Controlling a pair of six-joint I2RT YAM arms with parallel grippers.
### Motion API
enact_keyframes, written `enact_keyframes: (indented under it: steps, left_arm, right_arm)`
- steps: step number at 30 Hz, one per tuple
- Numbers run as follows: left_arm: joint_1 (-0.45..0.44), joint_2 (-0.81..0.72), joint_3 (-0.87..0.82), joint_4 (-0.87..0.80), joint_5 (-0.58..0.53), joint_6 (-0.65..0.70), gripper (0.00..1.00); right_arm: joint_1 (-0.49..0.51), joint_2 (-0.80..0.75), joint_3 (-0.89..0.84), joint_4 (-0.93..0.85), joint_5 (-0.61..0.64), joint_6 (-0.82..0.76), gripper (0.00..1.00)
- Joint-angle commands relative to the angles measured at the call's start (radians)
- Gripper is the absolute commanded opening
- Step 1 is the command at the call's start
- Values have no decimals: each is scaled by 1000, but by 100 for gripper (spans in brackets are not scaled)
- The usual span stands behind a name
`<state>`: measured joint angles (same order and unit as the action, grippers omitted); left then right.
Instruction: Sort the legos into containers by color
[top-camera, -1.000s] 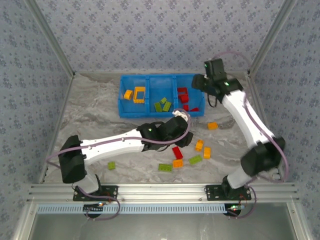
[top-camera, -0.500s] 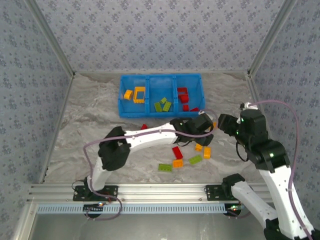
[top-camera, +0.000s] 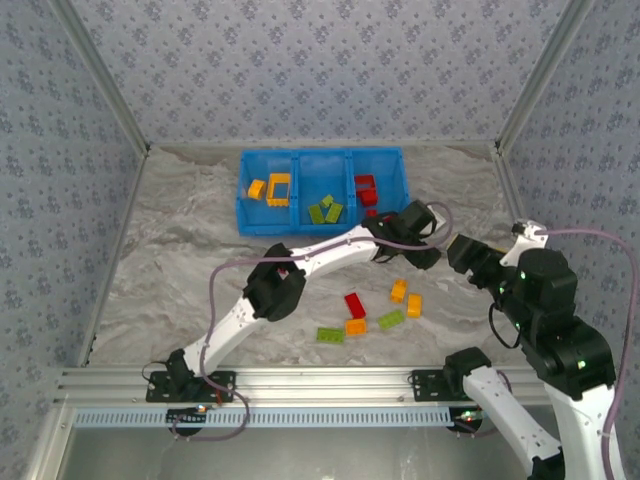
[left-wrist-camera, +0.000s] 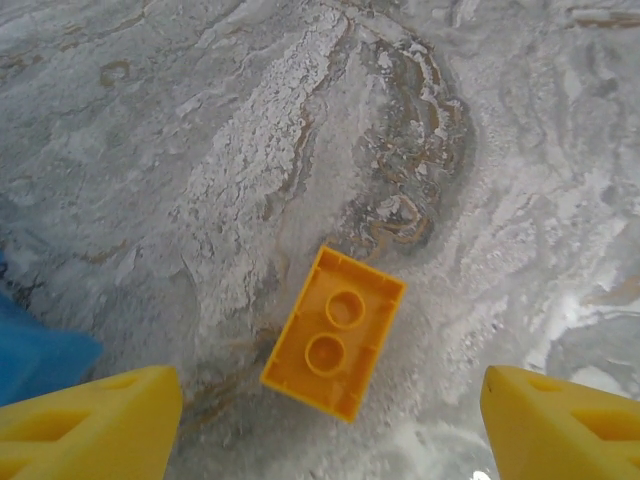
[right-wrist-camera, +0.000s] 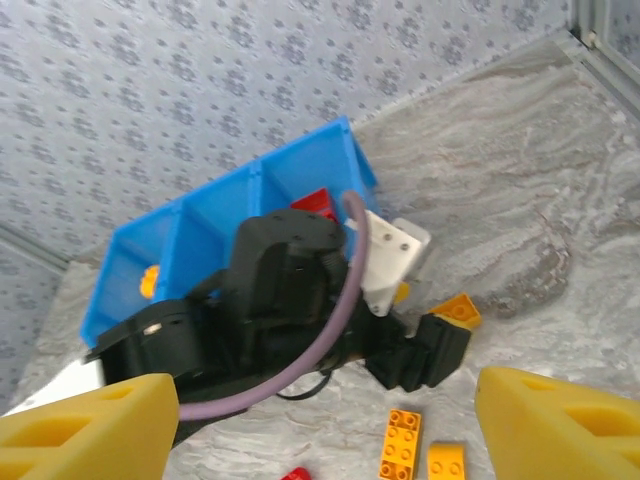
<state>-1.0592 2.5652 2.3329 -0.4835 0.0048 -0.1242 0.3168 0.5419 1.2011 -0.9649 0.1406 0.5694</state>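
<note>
Step in hand: lining up on the orange brick (left-wrist-camera: 334, 332) for a pick off the desk (left-wrist-camera: 200, 150).
Left end effector (left-wrist-camera: 330, 430): spread wide, empty, hovering.
Brick's place: flat on the desk, directly beneath, between the fingers, skewed to them.
Right end effector (right-wrist-camera: 325, 430): spread wide, empty, off beside.
Next move, by judgement: twist square, descend, close, then carry to the blue bin (top-camera: 320, 226), farthest compartment.
</note>
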Motion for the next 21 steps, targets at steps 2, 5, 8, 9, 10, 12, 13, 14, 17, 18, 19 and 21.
enact_keyframes:
  steps: [2,5,8,9,10,12,13,14,17,18,19,21]
  left_arm:
    - [-2,83,135,-65,26,46,80]
    - [1,119,174,-64,38,49,80]
    - [2,157,215,-75,48,52,80]
    - [4,171,227,-82,45,50,80]
    - [5,180,237,-86,40,47,80]
    - [8,198,247,-90,31,38,79]
    - [8,204,250,-90,30,35,79]
    - [8,210,253,-90,26,34,79]
    - [8,222,260,-92,27,30,76]
    - [8,225,260,-95,31,31,72]
    - [7,225,260,-100,33,32,68]
    - [2,224,259,-108,24,37,58]
  right_arm:
    - [4,-53,17,27,-37,20,82]
    - [3,-54,46,13,-40,14,82]
    - [4,-52,63,0,-40,16,83]
    - [3,-51,62,-1,-41,18,82]
    - [4,-51,61,-2,-42,20,82]
    - [3,-52,54,-1,-52,26,82]
    - [3,-51,51,2,-53,29,82]
    - [2,-51,48,3,-55,34,82]
    - [3,-51,40,11,-59,38,82]
    - [2,-51,37,16,-61,39,82]
    - [3,-51,36,17,-61,40,82]
    - [3,-50,29,20,-59,44,82]
